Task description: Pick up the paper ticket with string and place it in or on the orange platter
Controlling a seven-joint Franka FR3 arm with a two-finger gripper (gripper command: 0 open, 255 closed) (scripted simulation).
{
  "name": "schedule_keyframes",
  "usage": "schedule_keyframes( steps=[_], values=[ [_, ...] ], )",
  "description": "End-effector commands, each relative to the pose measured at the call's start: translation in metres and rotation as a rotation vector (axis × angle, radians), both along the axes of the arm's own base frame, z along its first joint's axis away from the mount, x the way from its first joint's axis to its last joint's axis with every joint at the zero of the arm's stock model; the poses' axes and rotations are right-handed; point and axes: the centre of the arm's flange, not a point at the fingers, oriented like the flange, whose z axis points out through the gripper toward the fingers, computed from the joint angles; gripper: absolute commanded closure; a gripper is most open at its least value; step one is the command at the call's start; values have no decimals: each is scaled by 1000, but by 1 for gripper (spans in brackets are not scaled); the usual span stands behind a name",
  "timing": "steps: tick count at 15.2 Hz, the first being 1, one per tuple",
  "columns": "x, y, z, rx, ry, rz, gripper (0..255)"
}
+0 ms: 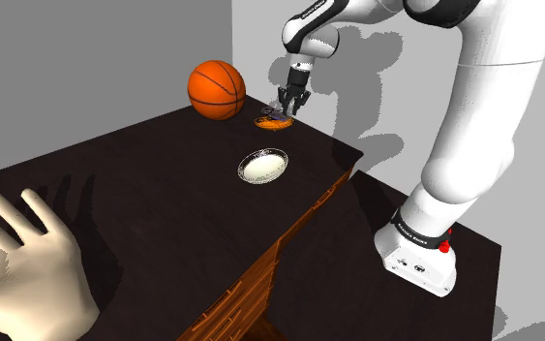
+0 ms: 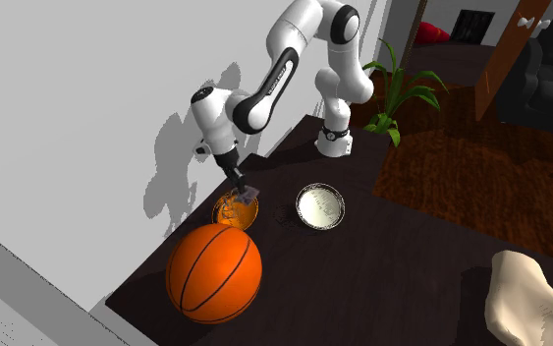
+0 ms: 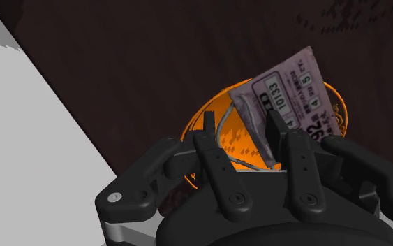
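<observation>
The paper ticket [image 3: 296, 91] is a pale grey-lilac slip printed with numbers, with a thin string looping from it. It hangs tilted just over the small orange platter [image 3: 216, 133]. My black gripper [image 3: 240, 129] is open at the ticket, whose lower edge lies against one finger [image 3: 277, 133]. In the shoulder view the gripper [image 1: 289, 103] points down over the platter [image 1: 275, 123] at the table's far edge, beside the wall. The second exterior view shows the gripper [image 2: 245, 190] with the ticket [image 2: 250, 195] right above the platter [image 2: 233, 210].
An orange basketball [image 1: 216, 89] rests close beside the platter. A white bowl with a patterned rim [image 1: 262, 166] sits nearer on the dark wooden table [image 1: 144, 203]. A large pale hand sculpture [image 1: 23, 262] lies at the near corner. A grey wall stands just behind the platter.
</observation>
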Motion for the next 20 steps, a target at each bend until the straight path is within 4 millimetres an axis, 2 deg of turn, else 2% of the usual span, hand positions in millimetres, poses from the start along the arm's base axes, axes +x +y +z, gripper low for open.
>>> schedule_keyframes(
  steps=[1,5,13,14,19,20],
  values=[
    [0,-1,-10,0,-1,0,255],
    [0,-1,-33,0,-1,0,255],
    [0,-1,-33,0,-1,0,255],
    [0,-1,-33,0,-1,0,0],
    [0,-1,-33,0,-1,0,0],
    [0,-4,-20,0,-1,0,0]
  ],
)
